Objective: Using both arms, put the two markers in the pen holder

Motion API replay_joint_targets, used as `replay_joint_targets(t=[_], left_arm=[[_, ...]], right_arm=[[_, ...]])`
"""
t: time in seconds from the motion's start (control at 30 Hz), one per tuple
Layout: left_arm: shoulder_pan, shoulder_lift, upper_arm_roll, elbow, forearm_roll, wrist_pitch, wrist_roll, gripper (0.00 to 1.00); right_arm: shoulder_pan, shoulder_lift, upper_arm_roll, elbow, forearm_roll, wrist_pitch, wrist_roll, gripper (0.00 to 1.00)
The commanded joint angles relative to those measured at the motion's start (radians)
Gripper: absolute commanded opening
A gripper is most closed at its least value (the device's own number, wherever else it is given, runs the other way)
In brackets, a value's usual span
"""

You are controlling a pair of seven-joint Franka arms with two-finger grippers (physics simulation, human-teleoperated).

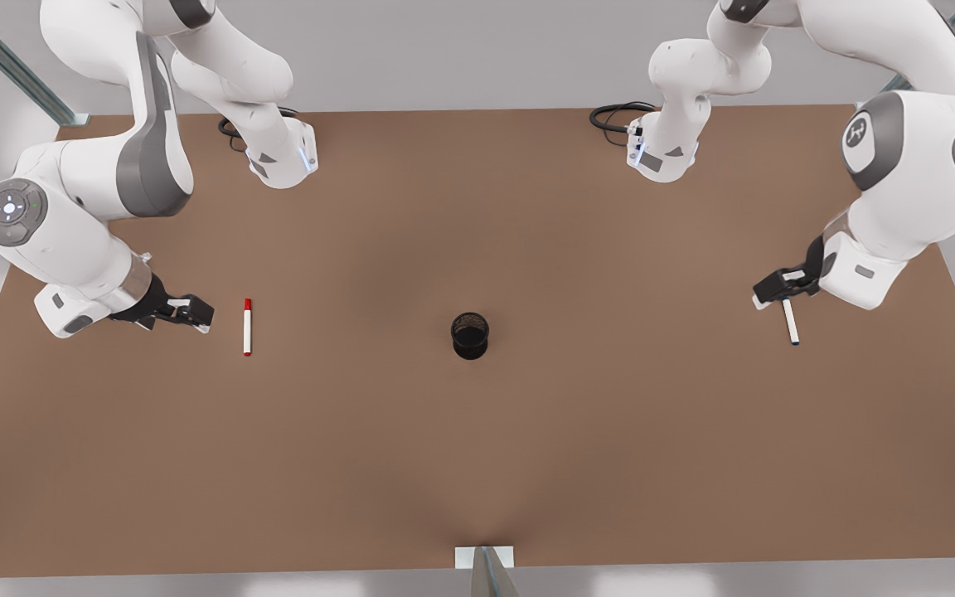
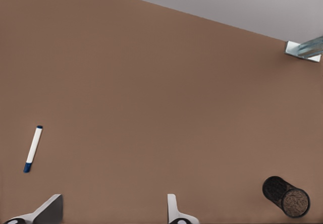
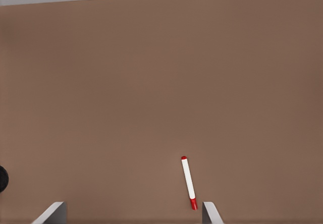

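Note:
The red-capped marker [image 1: 247, 327] lies flat on the brown table [image 1: 477, 464] at the front view's left. My right gripper [image 1: 189, 313] hovers just beside it, open and empty. In the right wrist view the red marker [image 3: 189, 182] lies close to one finger of the right gripper [image 3: 131, 213]. The blue-capped marker [image 1: 790, 322] lies at the front view's right, under the tip of my open, empty left gripper [image 1: 776, 290]. The left wrist view has this marker [image 2: 33, 148] just ahead of the left gripper [image 2: 112, 211]. The black mesh pen holder [image 1: 470, 335] stands upright mid-table.
Both arm bases [image 1: 283, 157] are bolted at the far table edge, with black cables [image 1: 614, 116] beside them. A metal bracket [image 1: 484, 557] sits at the near edge. The pen holder [image 2: 286, 197] is off to one side of the left gripper.

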Motion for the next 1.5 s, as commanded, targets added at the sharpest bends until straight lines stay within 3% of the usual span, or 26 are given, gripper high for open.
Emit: replay_joint_targets(t=[0.0, 0.1, 0.17, 0.3, 0.5, 0.77, 0.87, 0.97, 1.03, 1.1, 1.13, 1.23, 1.3, 1.47], left_arm=[[0.002, 0.0, 0.0, -0.001, -0.002, 0.012, 0.289, 1.0], [0.041, 0.026, 0.027, -0.075, 0.003, 0.075, 0.414, 1.0], [0.042, 0.014, 0.121, -0.314, -0.004, 0.33, 0.525, 1.0], [0.074, 0.028, 0.236, -0.596, -0.08, 0.685, 0.795, 1.0], [0.154, 0.156, 0.242, -0.684, -0.099, 0.928, 0.973, 1.0], [0.212, 0.259, 0.248, -0.696, -0.102, 0.94, 1.067, 1.0], [0.228, 0.281, 0.248, -0.713, -0.103, 0.94, 1.067, 1.0], [0.228, 0.299, 0.251, -0.727, -0.112, 0.94, 1.069, 1.0], [0.228, 0.302, 0.254, -0.727, -0.112, 0.94, 1.069, 0.92], [0.228, 0.317, 0.254, -0.727, -0.135, 0.94, 1.069, 0.75], [0.228, 0.322, 0.254, -0.727, -0.14, 0.942, 1.069, 0.74], [0.228, 0.334, 0.254, -0.725, -0.14, 0.956, 1.069, 0.73], [0.228, 0.337, 0.254, -0.725, -0.148, 0.956, 1.069, 0.65], [0.226, 0.35, 0.254, -0.722, -0.166, 0.956, 1.069, 0.56]], right_arm=[[0.0, -0.001, 0.001, -0.001, 0.002, -0.001, -0.006, 1.0], [0.0, -0.001, 0.001, -0.001, 0.002, -0.001, -0.006, 1.0], [-0.002, -0.001, 0.001, -0.001, 0.002, -0.001, -0.006, 1.0], [-0.003, -0.001, 0.001, 0.001, 0.002, 0.0, -0.006, 1.0], [-0.037, 0.059, -0.003, -0.001, -0.009, 0.052, -0.017, 1.0], [-0.043, 0.284, 0.011, -0.168, -0.079, 0.494, -0.021, 1.0], [-0.046, 0.35, 0.011, -0.168, -0.081, 0.528, -0.014, 1.0], [-0.08, 0.228, 0.017, -0.395, -0.081, 0.612, -0.015, 1.0], [-0.121, 0.188, 0.039, -0.49, -0.079, 0.654, -0.021, 1.0], [-0.299, 0.168, 0.203, -0.565, -0.081, 0.657, -0.023, 1.0], [-0.307, 0.168, 0.217, -0.585, -0.081, 0.657, -0.023, 1.0], [-0.307, 0.168, 0.217, -0.68, -0.081, 0.733, -0.023, 1.0], [-0.307, 0.171, 0.217, -0.711, -0.081, 0.749, -0.02, 1.0], [-0.307, 0.22, 0.214, -0.72, -0.136, 0.766, -0.009, 1.0]])
